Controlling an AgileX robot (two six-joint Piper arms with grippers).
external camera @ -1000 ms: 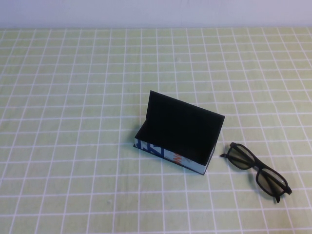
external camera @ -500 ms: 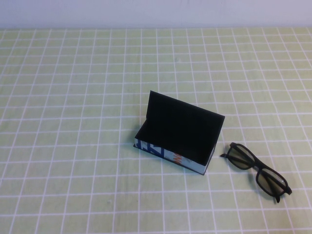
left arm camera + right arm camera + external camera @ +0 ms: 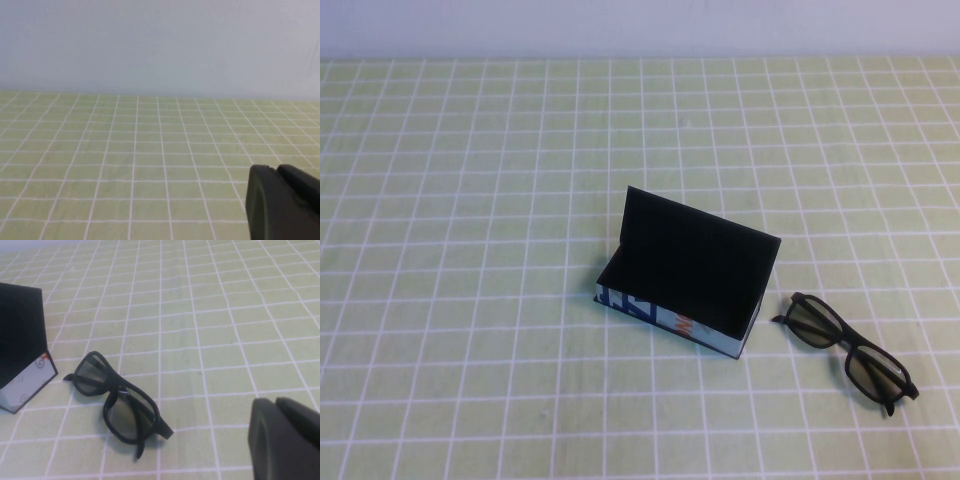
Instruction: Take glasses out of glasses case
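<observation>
The glasses case (image 3: 692, 262) stands open in the middle of the table in the high view, lid upright, black inside showing nothing in it, white printed front facing me. The black glasses (image 3: 842, 344) lie on the cloth just right of the case, arms folded. In the right wrist view the glasses (image 3: 117, 389) lie beside the case's end (image 3: 22, 340). My right gripper (image 3: 274, 401) is shut and empty, well clear of the glasses. My left gripper (image 3: 276, 169) is shut and empty over bare cloth. Neither gripper shows in the high view.
A light green cloth with a white grid (image 3: 470, 250) covers the table. A pale wall (image 3: 640, 25) runs along the far edge.
</observation>
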